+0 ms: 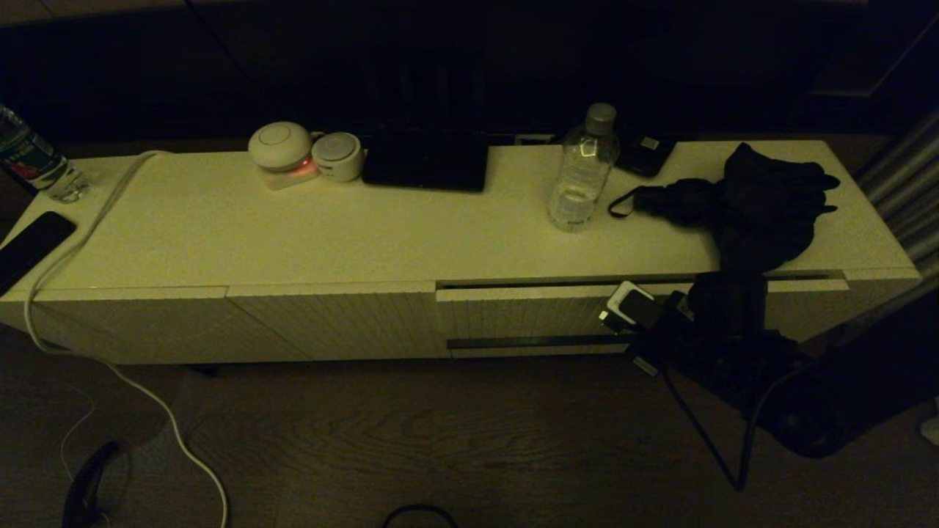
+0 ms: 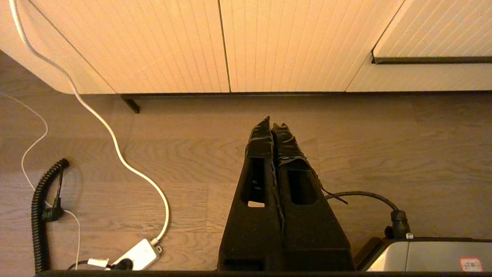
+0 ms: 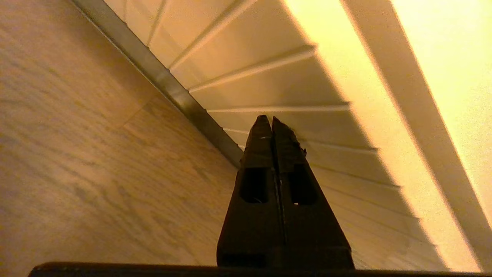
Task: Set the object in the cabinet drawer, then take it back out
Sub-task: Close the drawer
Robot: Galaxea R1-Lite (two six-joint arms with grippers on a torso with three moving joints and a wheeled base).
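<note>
So the right gripper (image 3: 271, 120) was pinched fully closed with nothing in it, tips right up against the ribbed front of the cabinet drawer (image 1: 528, 312), close to its dark handle strip (image 1: 539, 342), and the drawer looked pulled out just a crack on the right half of the cabinet (image 1: 220, 220). The left gripper (image 2: 273, 125) was closed and empty too, parked low over the wood floor (image 2: 192, 154) facing the ribbed panels. Up top sat a water bottle (image 1: 583, 172), a black folded umbrella and a white cable (image 1: 81, 235).
</note>
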